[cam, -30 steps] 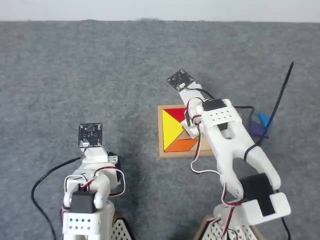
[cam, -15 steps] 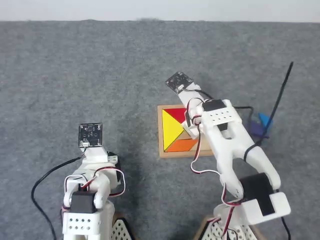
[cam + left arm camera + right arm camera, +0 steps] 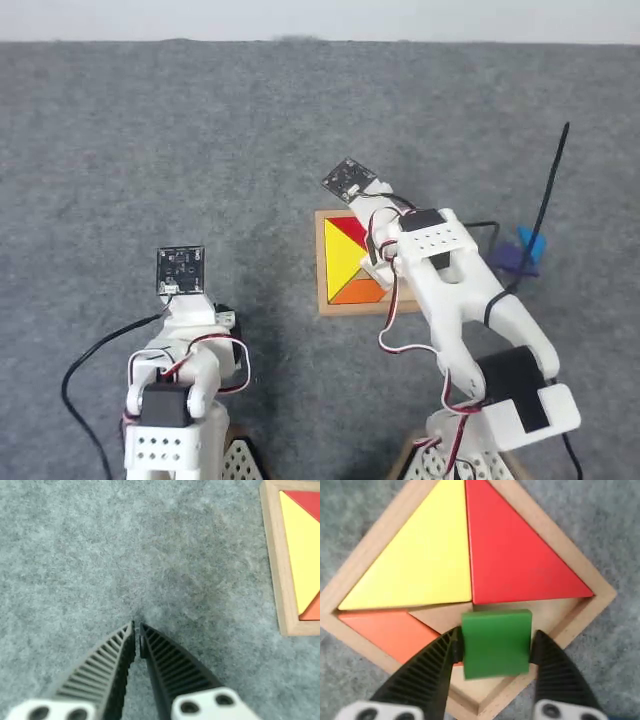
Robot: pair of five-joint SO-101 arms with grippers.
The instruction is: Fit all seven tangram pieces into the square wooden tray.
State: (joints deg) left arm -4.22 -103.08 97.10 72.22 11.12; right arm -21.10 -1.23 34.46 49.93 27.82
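One green square (image 3: 495, 647) is clamped between the fingers of the right tool (image 3: 495, 639), whose jaws are spread just to the square's width. It hangs over a bare patch of floor in the square wooden tray (image 3: 601, 596), between the red triangle (image 3: 512, 555) and the orange piece (image 3: 385, 630). Whether it touches the floor I cannot tell.

Over the last second the right arm has swung a little to the left, so it now covers more of the tray. That suggests the square is being lined up with its gap, and the set-down looks close.

Four pieces lie flat in the tray: one yellow triangle (image 3: 420, 565) on the left, the red triangle on the far side, the orange piece on the near side and a small wood-coloured triangle between the yellow and orange ones.

Two more pieces, one blue piece (image 3: 530, 242) and one purple piece (image 3: 510, 258), wait on the grey bench (image 3: 200, 130) just right of the tray. That makes seven counted.

Well to the left, the left tool (image 3: 136, 630) has not moved. Its fingers are pressed together on nothing, just above the bench.
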